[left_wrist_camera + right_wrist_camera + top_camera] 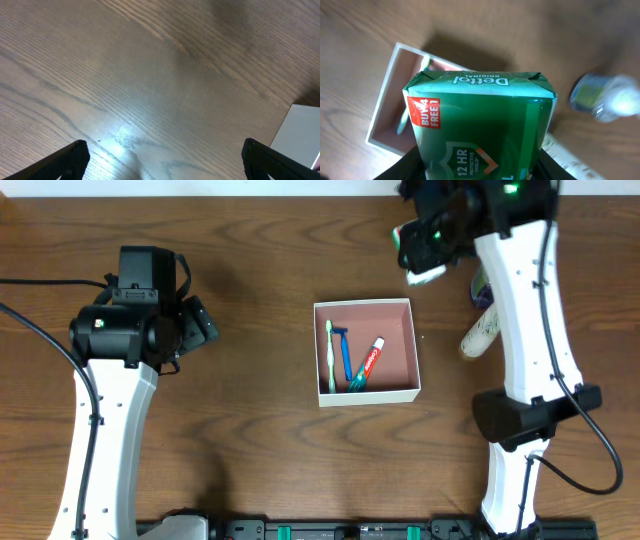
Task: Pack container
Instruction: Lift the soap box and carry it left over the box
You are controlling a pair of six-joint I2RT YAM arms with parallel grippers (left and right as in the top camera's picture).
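Grips a green Dettol soap pack (pixel 479 115) firmly in the right gripper (pixel 476 169), near the far edge of the desk (pixel 250 260), just past the far right corner of the container (pixel 368 394). Holds the left gripper (pixel 165 157) wide open, empty, toward the left edge. Shows the container mid-desk, with toothbrush (pixel 331 352), razor (pixel 346 356) and toothpaste tube (pixel 367 364) inside.

In your right wrist view the soap pack (pixel 480 125) covers much of the container (pixel 385 100), and its lower end runs off the bottom edge. The bottle (pixel 600 95) beside it is too blurred to read. Overhead, the right arm (pixel 530 310) hides part of a tube (pixel 480 335). Your left wrist view cuts the container to one corner and the left gripper (pixel 162 165) to its tips.
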